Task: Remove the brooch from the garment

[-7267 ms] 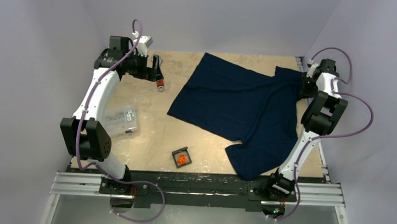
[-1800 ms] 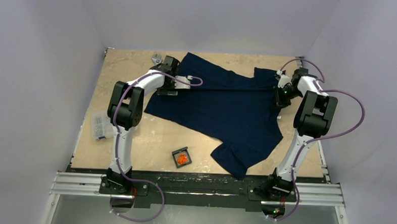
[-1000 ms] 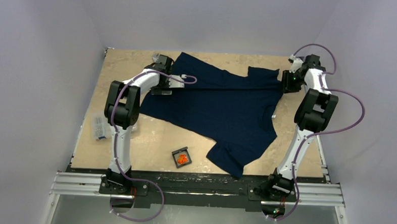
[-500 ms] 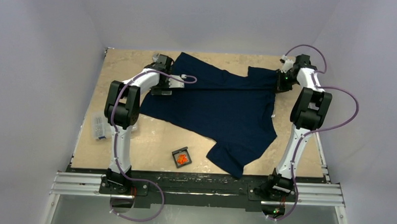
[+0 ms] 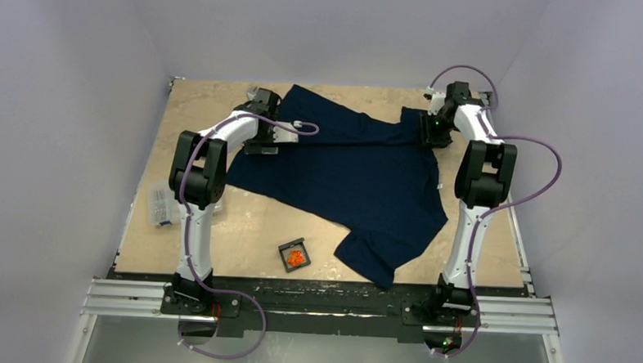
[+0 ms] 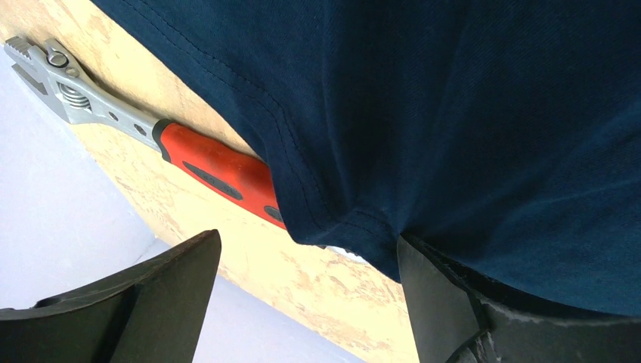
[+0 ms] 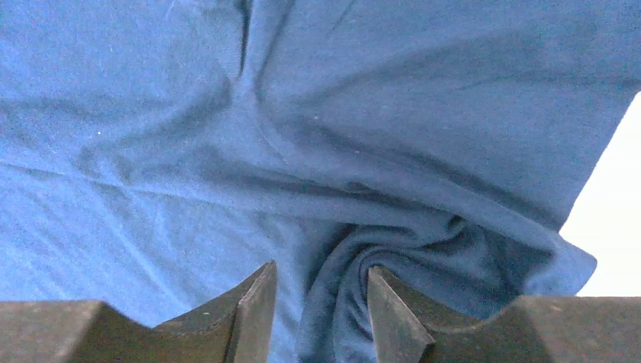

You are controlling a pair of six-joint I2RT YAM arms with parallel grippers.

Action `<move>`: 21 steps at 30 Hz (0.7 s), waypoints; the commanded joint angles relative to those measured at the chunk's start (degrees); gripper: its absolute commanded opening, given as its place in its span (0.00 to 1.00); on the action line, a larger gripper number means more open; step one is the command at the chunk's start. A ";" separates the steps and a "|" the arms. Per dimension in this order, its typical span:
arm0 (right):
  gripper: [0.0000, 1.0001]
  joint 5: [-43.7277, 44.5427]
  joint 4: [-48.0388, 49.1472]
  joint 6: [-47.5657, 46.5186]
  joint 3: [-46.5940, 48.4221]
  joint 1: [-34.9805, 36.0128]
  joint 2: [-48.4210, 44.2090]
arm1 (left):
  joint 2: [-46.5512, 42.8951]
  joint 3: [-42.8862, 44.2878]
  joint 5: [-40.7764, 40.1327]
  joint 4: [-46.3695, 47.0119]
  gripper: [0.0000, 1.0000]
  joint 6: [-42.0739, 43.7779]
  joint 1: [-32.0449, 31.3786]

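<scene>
The garment (image 5: 360,171), a dark navy T-shirt, lies spread from the far left toward the near right. No orange ornament shows on it. A heap of tiny bright orange pieces lies in a small black box (image 5: 283,250) on the table, apart from the cloth. My left gripper (image 5: 263,142) is at the shirt's far-left edge. It is wide open (image 6: 302,302), and the cloth hem (image 6: 453,113) lies beneath its right finger. My right gripper (image 5: 431,131) is on the far-right sleeve. Its jaws are narrowly open (image 7: 321,310) around a twisted fold of cloth (image 7: 302,113).
A wrench with a red handle (image 6: 219,170) lies partly under the shirt's far-left edge, and its grey head (image 5: 255,93) shows by the back wall. A clear plastic parts box (image 5: 161,206) sits at the left table edge. Walls close in on the left, back and right.
My right gripper has moved left from the far-right table edge onto the sleeve. Before that the shirt was pulled left. The left arm has stayed put for the last second.
</scene>
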 commanded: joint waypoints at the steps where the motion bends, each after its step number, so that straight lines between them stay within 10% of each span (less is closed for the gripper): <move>1: 0.55 -0.62 -8.38 -3.62 10.97 -2.67 0.71 | -1.01 1.92 -0.07 -0.92 0.87 -0.69 0.92; 8: 0.68 -3.10 -0.25 -10.63 5.94 -5.47 -8.87 | -2.67 1.96 2.12 -1.09 0.89 -2.52 1.27; 21: 0.32 2.42 6.45 -11.26 16.94 -2.31 6.64 | -10.34 6.16 13.79 -3.13 0.99 -13.75 1.27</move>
